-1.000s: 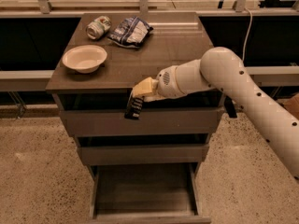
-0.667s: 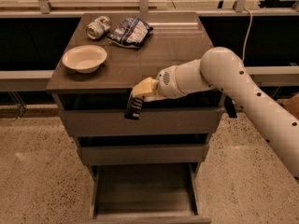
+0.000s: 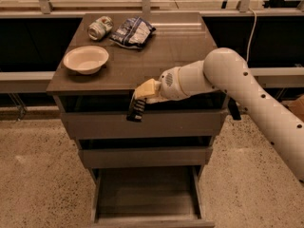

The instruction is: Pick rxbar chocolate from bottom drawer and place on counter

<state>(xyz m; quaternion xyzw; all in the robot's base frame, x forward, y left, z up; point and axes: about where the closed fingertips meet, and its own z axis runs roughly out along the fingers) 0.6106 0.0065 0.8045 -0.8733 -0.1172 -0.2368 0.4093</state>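
My gripper (image 3: 140,97) is at the counter's front edge, shut on the rxbar chocolate (image 3: 136,109), a slim black bar with white lettering. The bar hangs down from the fingers in front of the top drawer's face. The counter (image 3: 156,56) is the glossy brown slab on top of the cabinet. The bottom drawer (image 3: 145,196) is pulled out below, and its tray shows nothing inside. My white arm (image 3: 228,80) reaches in from the right.
On the counter stand a cream bowl (image 3: 86,59) at the left, a tipped can (image 3: 99,27) at the back left and a blue-white snack bag (image 3: 132,31) at the back. The two upper drawers (image 3: 142,141) are slightly open.
The gripper with the bar has stayed at about the same spot at the counter's front edge; nothing else has moved.
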